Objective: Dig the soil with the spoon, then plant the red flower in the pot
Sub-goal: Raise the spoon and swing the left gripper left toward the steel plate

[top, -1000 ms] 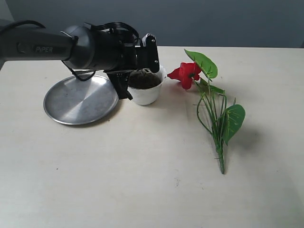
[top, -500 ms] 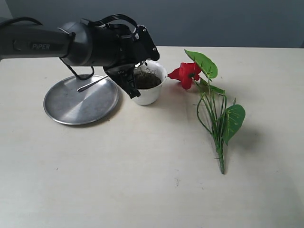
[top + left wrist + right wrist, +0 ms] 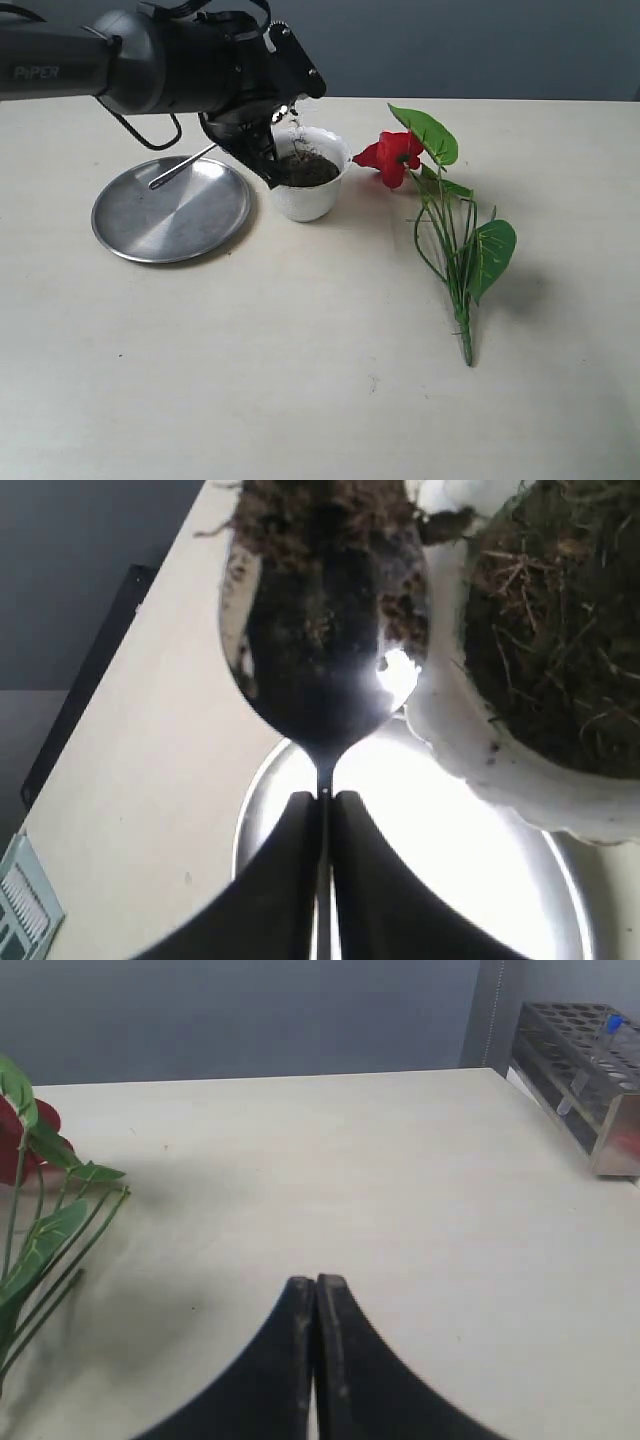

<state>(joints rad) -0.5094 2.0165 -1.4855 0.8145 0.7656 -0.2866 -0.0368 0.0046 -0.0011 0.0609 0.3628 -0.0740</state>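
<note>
Clamping the thin handle of the spoon (image 3: pixel 330 680) between narrow jaws, the left gripper (image 3: pixel 322 798) holds its bowl just beside the rim of the white pot (image 3: pixel 470 750), over the steel plate (image 3: pixel 170 210). The soil (image 3: pixel 320 520) on the spoon is cut off by the picture edge. The red flower (image 3: pixel 396 158) lies on the table (image 3: pixel 300 380), apart from both grippers. The right gripper (image 3: pixel 316 1282) is closed on nothing. The left arm (image 3: pixel 90 65) reads "PiPER".

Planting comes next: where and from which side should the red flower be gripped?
Probably best: the red flower by its stems near the cut end, from above, jaws across them. It lies flat on the table, and there the stems bunch together, clear of bloom and leaves.
</note>
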